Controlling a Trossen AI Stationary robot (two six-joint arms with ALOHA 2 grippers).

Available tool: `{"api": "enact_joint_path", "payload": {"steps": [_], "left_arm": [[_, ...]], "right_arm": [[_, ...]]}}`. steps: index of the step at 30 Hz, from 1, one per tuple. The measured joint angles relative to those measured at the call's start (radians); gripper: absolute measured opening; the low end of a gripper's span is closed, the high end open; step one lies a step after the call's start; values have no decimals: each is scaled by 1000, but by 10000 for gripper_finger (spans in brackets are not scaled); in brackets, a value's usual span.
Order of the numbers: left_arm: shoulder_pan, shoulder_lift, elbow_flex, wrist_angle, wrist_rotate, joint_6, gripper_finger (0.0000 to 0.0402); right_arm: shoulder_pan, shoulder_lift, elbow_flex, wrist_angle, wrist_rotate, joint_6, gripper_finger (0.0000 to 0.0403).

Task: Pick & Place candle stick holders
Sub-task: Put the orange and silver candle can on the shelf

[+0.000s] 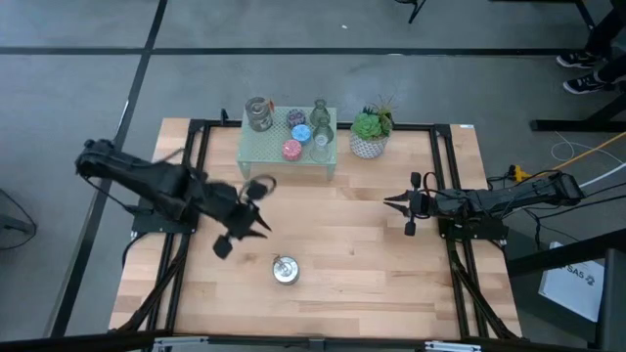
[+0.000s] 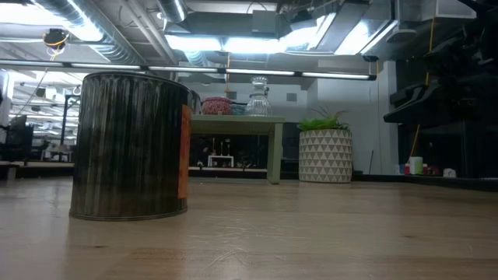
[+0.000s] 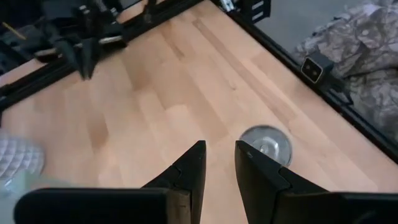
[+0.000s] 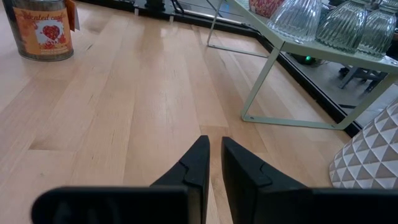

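A shiny silver metal holder [image 1: 284,270] stands upright on the table near the front middle. It fills the left of the low view [image 2: 128,144] and shows an orange label. Several glass and coloured holders [image 1: 293,132] stand on the mint-green mesh stand [image 1: 256,152] at the far middle. My left gripper [image 1: 258,225] hovers left of and behind the silver holder [image 3: 266,144], its fingers a narrow gap apart and empty. My right gripper [image 1: 396,203] hovers at the middle right, pointing toward the table's left, shut and empty [image 4: 214,143].
A green plant in a white patterned pot [image 1: 371,132] stands right of the stand. Black frame rails [image 1: 445,176] run along the table's left and right sides. A small ring-shaped cable loop sits on the left gripper's wrist. Bare wood lies between the two grippers.
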Motion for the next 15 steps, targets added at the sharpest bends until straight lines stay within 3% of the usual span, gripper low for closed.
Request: {"api": "enact_joint_path", "payload": {"steps": [8,15], "left_arm": [[-148,139,-18,165,-36,-5,79],[-213,277,-18,201,-101,-16,79]], "right_arm": [[0,0,0,0,0,0,44],[0,0,0,0,0,0,44]]}}
